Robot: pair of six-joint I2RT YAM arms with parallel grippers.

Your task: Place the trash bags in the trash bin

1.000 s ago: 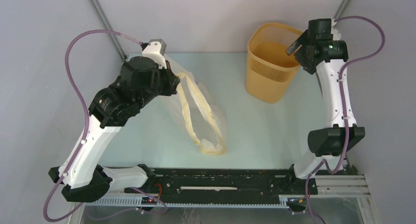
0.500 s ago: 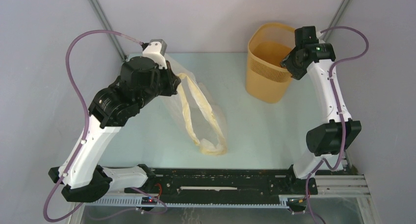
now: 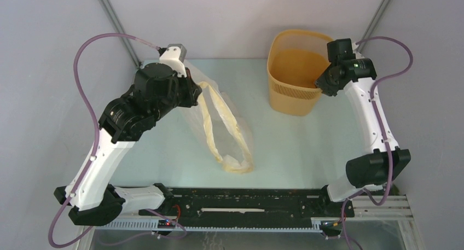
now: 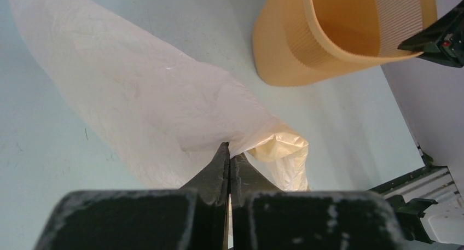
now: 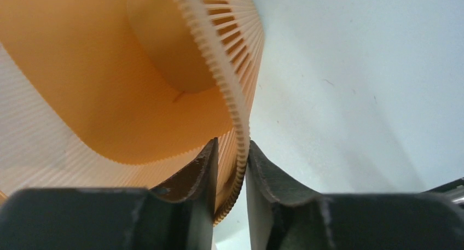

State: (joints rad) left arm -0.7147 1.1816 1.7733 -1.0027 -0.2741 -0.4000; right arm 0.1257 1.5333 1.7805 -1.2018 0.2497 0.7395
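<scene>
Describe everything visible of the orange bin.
The bin is yellow-orange plastic, with a rounded-square rim, a body tapering downward and fine vertical slits around its sides. It is empty, mouth up, at the far right of the table. The right pincer is shut on its right wall at the rim, one finger inside, one outside. The bag lies apart, to its left.

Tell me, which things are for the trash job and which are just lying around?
For the job:
- trash bag, pinched by the left gripper
- trash bin, its rim clamped by the right gripper

Just there:
- table
- black rail along the near edge
</scene>
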